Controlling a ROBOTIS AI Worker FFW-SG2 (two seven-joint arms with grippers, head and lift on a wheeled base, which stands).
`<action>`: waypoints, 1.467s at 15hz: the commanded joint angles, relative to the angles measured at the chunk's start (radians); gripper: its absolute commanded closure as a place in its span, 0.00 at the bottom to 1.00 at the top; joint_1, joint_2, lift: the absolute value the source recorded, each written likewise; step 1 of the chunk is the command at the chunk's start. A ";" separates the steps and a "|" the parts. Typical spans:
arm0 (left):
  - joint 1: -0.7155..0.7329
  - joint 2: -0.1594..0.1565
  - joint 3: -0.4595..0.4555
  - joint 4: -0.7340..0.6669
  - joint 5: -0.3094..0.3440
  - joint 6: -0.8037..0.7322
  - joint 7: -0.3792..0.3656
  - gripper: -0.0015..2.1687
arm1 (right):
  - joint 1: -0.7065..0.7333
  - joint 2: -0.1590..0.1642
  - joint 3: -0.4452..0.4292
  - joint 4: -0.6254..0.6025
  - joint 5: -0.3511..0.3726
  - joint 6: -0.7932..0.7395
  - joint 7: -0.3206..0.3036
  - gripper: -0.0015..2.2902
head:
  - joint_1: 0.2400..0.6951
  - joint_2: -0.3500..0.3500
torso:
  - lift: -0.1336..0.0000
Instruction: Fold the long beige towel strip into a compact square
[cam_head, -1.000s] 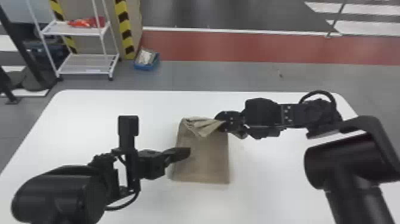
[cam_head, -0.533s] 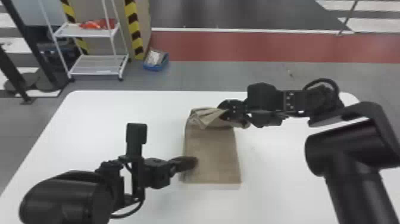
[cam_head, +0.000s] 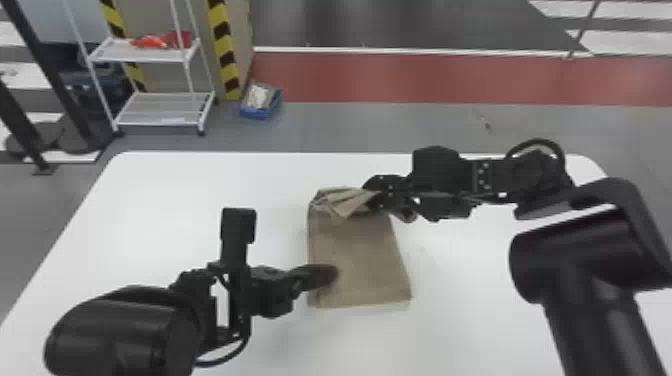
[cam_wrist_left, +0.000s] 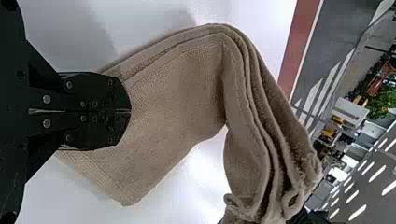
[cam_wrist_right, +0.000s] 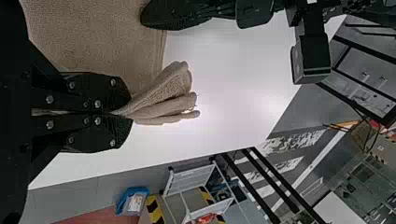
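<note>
- Beige woven towel strip (cam_head: 357, 255): lies on the white, round-cornered counter (cam_head: 200, 215), near its middle; the part toward the robot is flat and roughly rectangular, while the far end is gathered into creased folds.
- Left gripper (cam_head: 331, 274), black and flat-fingered: reaches in from the left over the near part of the towel strip, beside its left edge. In the left wrist view, the left gripper (cam_wrist_left: 130, 111) has its fingers (cam_wrist_left: 98, 93) pressed together above the cloth, with a fine seam between them.
- Right gripper (cam_head: 369, 195), of the same black form: comes in from the right at the far end of the towel strip. In the right wrist view, the right gripper (cam_wrist_right: 127, 113) has its fingers (cam_wrist_right: 100, 91) pinching the gathered cloth; a small fan of folds projects beyond their tips.
- Layers: in the left wrist view, several thicknesses of the towel strip lie stacked along the bent, raised portion, with small curled loops at their edges.
- Surroundings: beyond the counter stand a white two-tier metal rack (cam_head: 165, 109) with red items (cam_head: 160, 41) on its upper shelf and, on the grey floor (cam_head: 375, 125), a small blue box (cam_head: 257, 114); a brick-red band (cam_head: 425, 77) crosses the floor farther back.
</note>
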 joint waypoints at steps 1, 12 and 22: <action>-0.008 -0.001 -0.002 0.006 -0.007 -0.001 0.003 0.89 | 0.024 -0.027 -0.003 -0.041 -0.015 0.020 0.011 0.88 | 1.00 0.47 | 0.07; -0.022 -0.022 -0.009 0.043 -0.024 -0.022 0.010 0.89 | 0.135 -0.049 0.029 -0.054 -0.015 -0.019 0.037 0.87 | 1.00 0.46 | 0.07; -0.059 -0.024 -0.011 0.083 -0.025 -0.028 0.010 0.89 | 0.129 -0.049 0.041 0.044 -0.007 -0.075 0.032 0.87 | 1.00 0.46 | 0.07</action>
